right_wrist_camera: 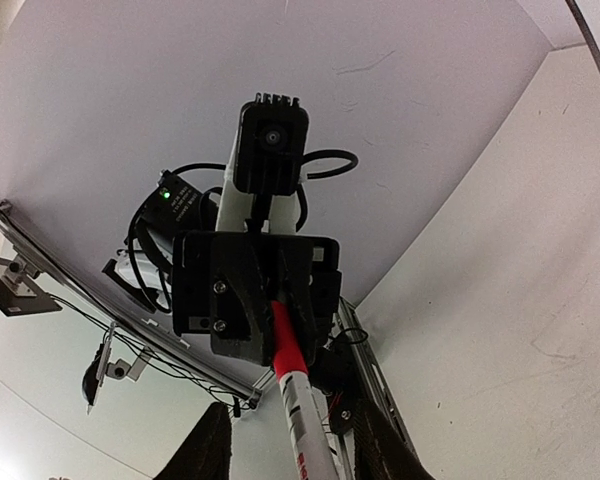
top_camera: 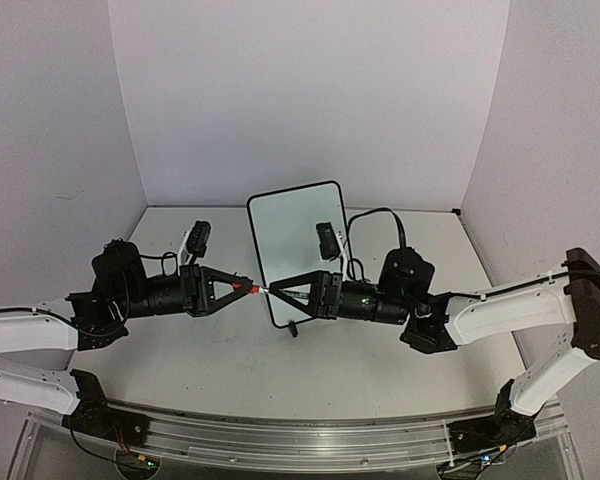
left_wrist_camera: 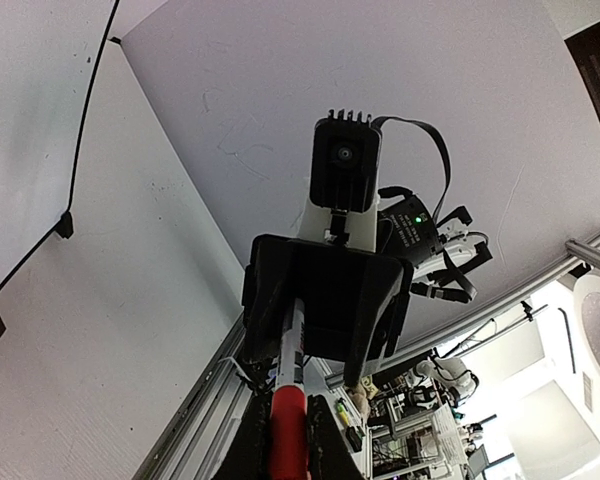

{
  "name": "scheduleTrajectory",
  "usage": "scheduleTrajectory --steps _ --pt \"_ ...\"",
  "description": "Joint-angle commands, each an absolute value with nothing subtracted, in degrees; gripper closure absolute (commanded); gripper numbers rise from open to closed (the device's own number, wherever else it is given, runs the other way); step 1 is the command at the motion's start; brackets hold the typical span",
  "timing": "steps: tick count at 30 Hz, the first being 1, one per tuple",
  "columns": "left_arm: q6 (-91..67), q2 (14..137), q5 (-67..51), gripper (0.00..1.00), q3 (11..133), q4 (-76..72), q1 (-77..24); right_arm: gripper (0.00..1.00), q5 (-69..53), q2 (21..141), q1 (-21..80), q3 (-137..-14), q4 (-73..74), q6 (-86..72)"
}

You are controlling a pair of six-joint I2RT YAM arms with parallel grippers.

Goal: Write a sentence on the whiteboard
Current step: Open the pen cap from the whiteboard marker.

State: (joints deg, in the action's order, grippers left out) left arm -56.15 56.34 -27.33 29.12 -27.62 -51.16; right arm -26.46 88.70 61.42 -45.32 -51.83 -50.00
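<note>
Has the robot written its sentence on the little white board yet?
Not yet. Done: the left gripper has a marker pinched by its red end. In hand: the right gripper sits around the marker's white barrel with its jaws not touching it yet, maybe getting ready to pull the cap off. Left to do: the whiteboard looks blank, so the whole sentence is left to write.

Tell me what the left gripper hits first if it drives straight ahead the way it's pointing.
The right gripper. It faces the left gripper nose to nose, with the marker bridging the short gap; the left one is shut on its red cap.
</note>
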Motion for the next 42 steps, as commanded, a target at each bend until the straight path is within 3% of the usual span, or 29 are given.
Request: scheduleTrajectory --steps 1,11,20,33,42 --pt "-56.3 58.2 -28.1 1.00 30.8 -25.3 -51.3 0.64 -28.7 89.4 62.1 -47.8 -56.3 -50.4" --pt "-56.4 58.1 -28.2 1.00 30.7 -25.1 -51.3 0.77 -28.9 89.6 62.1 -48.1 -56.3 -50.6" --pt "-56.3 58.2 -27.7 1.00 30.3 -25.1 -51.3 1.00 -29.2 89.1 62.1 -47.7 -56.4 -51.2" --pt "-55.0 52.9 -18.4 1.00 29.9 -23.9 -50.8 1.00 -25.7 85.8 61.8 -41.4 -57.2 -53.7" --pt "-58.3 42.0 -20.9 1.00 26.6 -17.3 -39.8 1.00 -20.6 75.0 58.7 -32.1 -57.6 -54.0"
